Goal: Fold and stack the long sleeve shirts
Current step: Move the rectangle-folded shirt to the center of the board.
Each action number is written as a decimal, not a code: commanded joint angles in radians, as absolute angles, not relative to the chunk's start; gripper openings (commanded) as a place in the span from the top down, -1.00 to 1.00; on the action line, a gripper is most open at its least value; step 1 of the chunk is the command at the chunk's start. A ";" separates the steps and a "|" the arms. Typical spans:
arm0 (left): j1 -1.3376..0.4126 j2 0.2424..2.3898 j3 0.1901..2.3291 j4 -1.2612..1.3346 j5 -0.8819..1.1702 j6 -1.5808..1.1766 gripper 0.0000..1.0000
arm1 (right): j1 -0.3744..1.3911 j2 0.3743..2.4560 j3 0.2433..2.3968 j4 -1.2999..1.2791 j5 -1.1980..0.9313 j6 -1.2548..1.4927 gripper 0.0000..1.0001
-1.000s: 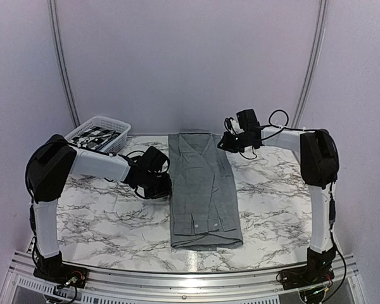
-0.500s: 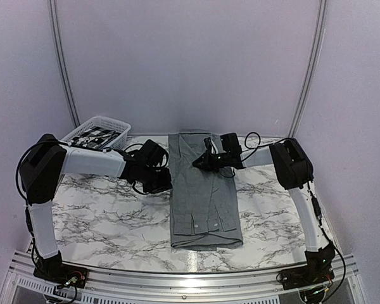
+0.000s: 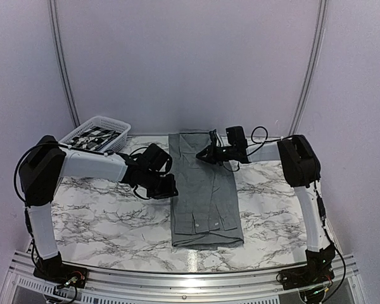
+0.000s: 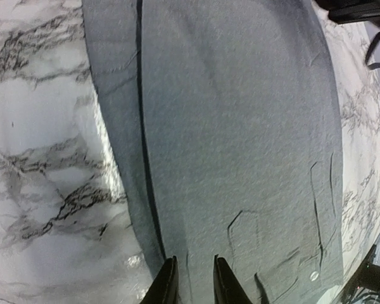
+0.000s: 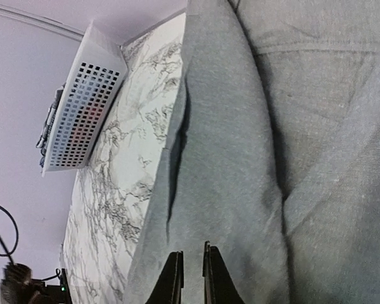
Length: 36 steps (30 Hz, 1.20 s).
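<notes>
Grey shirt (image 3: 206,196) lies in the middle of the marble table (image 3: 101,215), narrowed into one long strip that runs straight away from the arm bases, near to far. Its collar (image 3: 191,140) points at the back wall, and the cuffs (image 3: 206,223) and hem sit at the near end. So I reckon any end-to-end fold has to travel along that line.

The left gripper (image 3: 168,188) is right at the strip's left long edge, roughly halfway down, so the cloth lies to its right. The right gripper (image 3: 206,154) reaches in from the right and sits over the collar end, so it's the closer one up there. The left is part open, and the right has its fingers almost together with just a thin slit. I can't tell if any cloth is nipped.
</notes>
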<state>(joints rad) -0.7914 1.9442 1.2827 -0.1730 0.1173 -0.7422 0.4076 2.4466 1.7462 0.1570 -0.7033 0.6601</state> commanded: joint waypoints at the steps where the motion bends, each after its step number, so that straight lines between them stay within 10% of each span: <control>1: -0.795 1.864 1.196 -0.174 0.193 -0.714 0.60 | 0.418 2.232 1.661 0.085 -0.659 0.580 0.80; 20: -0.919 1.767 0.933 -0.012 0.392 -0.811 0.61 | 0.592 1.387 0.644 0.056 -0.552 0.569 0.79; 36: -0.965 1.757 0.839 0.056 0.466 -0.858 0.62 | 0.720 1.131 0.346 -0.119 -0.397 0.608 0.78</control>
